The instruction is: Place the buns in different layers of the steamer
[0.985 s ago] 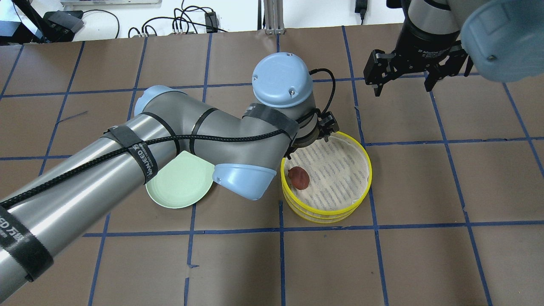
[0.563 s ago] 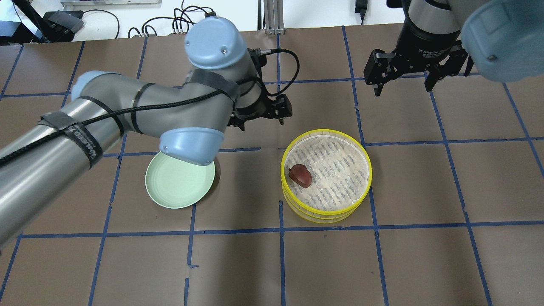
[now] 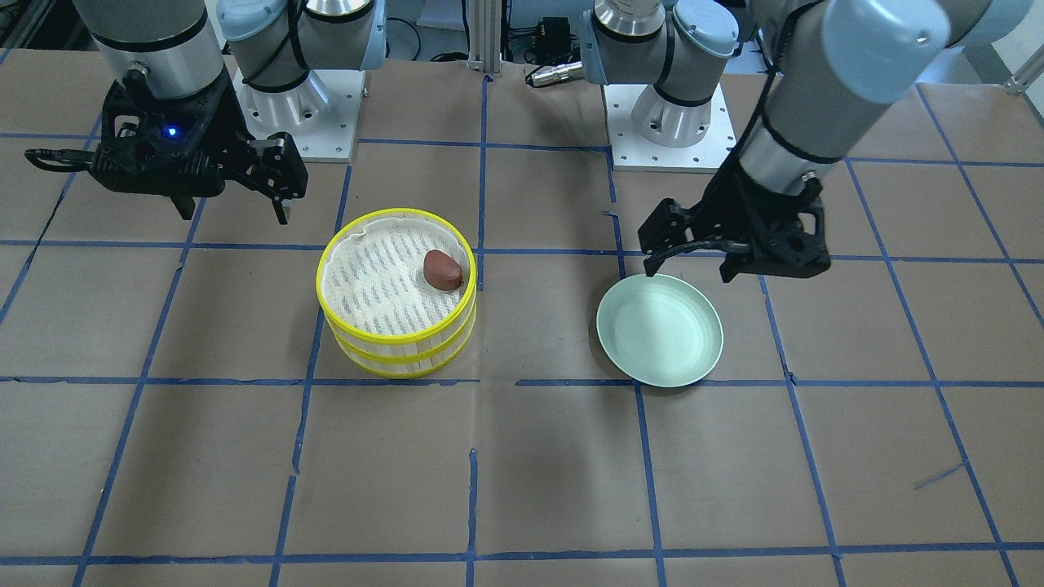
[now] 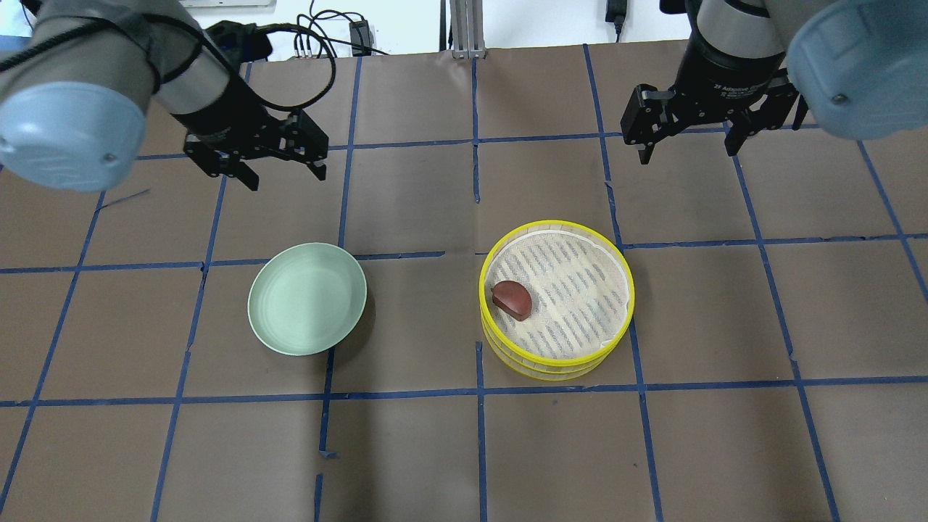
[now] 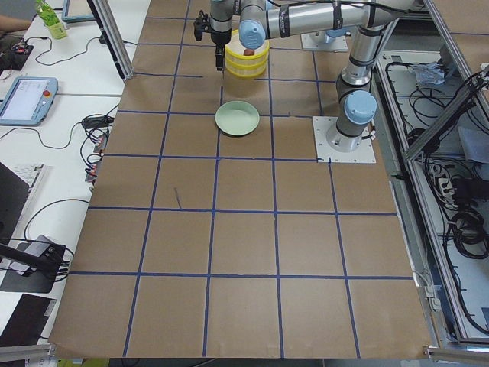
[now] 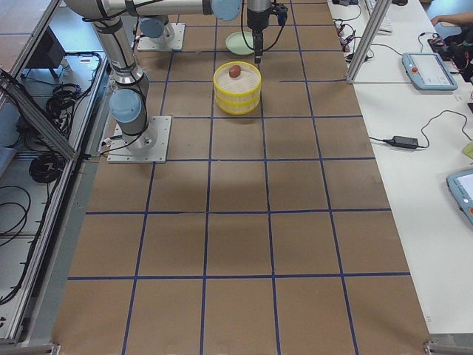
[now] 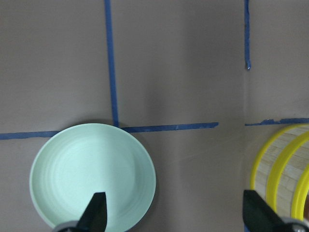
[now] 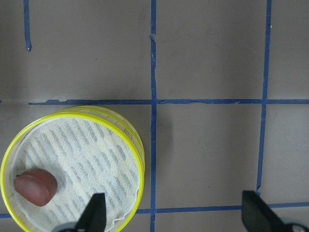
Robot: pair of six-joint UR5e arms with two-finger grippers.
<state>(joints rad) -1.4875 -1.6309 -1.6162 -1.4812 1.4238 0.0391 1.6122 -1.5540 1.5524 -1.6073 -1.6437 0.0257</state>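
The two-tier steamer (image 4: 558, 368) stands right of centre, its layers stacked; it also shows in the front view (image 3: 397, 352). The dark reddish-brown bun (image 4: 512, 299) lies on the top layer's white liner (image 8: 87, 154), near the edge on the plate's side. The white bun is hidden in every view. My left gripper (image 4: 285, 176) is open and empty, above the table beyond the pale green plate (image 4: 307, 299). My right gripper (image 4: 686, 156) is open and empty, above the table beyond the steamer, to its right.
The pale green plate (image 3: 659, 329) is empty and sits to the left of the steamer with a gap between them. Brown paper with blue tape lines covers the table. Cables lie past the far edge.
My left arm has pulled back from the steamer's far left rim, moving left and away to beyond the plate. The brown bun and my right arm have not moved.
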